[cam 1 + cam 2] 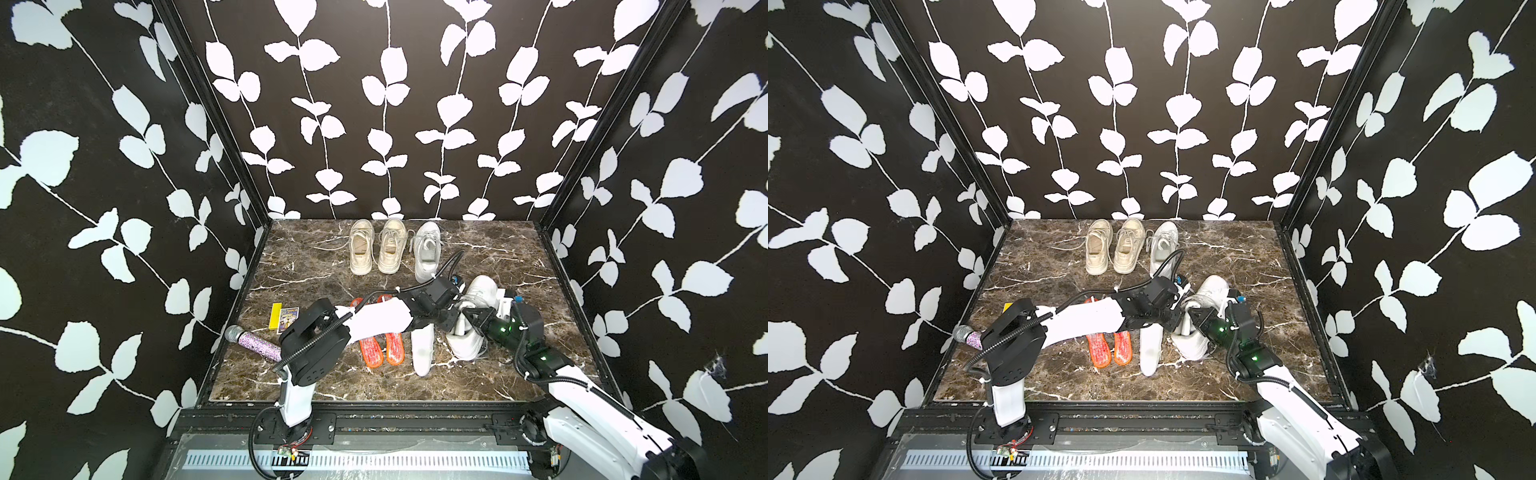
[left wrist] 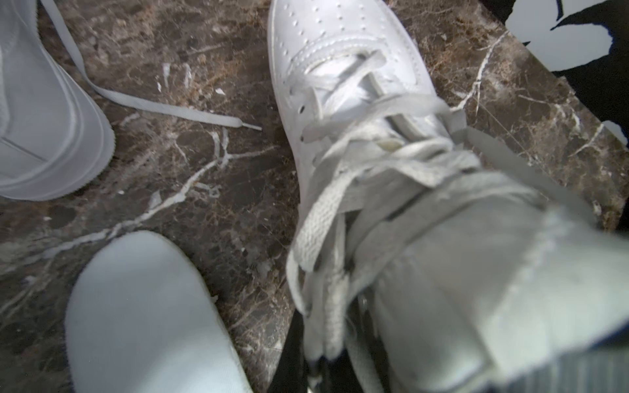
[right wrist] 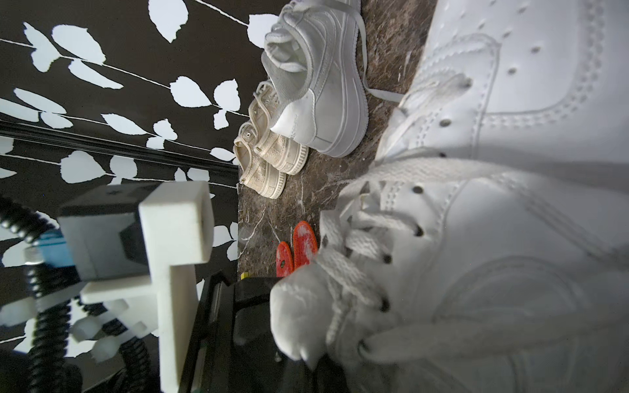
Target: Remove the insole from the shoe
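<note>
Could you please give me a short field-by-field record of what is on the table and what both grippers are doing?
surface: marble table
shoe in work: white high-top, both arms at its opening
left gripper: shut; what it pinches is unclear
right gripper: shut; hold unclear
insoles lying out: white insole, orange insoles, flat beside the shoe
other shoes: beige pair and white sneaker at the back
clutter: microphone, yellow card

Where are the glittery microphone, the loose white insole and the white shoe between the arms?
glittery microphone [image 1: 261,345]: in a top view, on its purple handle.
loose white insole [image 1: 422,352]: in a top view, on its middle.
white shoe between the arms [image 1: 482,291]: in a top view, on its toe.
</note>
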Robot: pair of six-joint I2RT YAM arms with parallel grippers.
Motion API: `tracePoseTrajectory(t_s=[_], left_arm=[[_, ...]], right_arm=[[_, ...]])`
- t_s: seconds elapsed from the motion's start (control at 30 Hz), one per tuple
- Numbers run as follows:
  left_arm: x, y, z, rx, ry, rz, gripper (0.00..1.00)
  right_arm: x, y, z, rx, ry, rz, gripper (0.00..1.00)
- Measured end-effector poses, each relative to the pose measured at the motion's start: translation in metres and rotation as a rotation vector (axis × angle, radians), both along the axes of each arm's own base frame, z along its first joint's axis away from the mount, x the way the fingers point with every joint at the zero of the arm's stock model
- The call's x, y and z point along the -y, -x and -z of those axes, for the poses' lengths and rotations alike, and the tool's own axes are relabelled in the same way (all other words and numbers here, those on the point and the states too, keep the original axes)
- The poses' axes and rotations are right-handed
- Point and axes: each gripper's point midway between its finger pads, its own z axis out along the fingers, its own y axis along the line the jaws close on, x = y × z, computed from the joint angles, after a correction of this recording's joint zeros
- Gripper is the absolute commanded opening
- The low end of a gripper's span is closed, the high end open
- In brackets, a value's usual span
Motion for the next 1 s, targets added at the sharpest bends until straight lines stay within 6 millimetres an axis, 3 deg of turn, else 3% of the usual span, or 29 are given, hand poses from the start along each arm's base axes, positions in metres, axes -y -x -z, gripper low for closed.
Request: tracePoseTrajectory(t_s=[0.4, 0.77, 1.0], left_arm=[[0.004, 0.002, 0.001, 0.012, -0.023, 0.034, 0.0], [0.004, 0.002, 0.004, 0.042, -0.037, 0.064, 0.0], [0.007, 0.001, 0.003, 0.072, -0.037, 0.054, 0.0]], right_arm=[[0.016, 0.01, -0.003, 0.003, -0.022, 0.052, 0.0], [0.017, -0.005, 0.004, -0.013, -0.027, 0.067, 0.0], [0.019, -0.008, -0.014, -0.02, -0.039, 0.062, 0.0]])
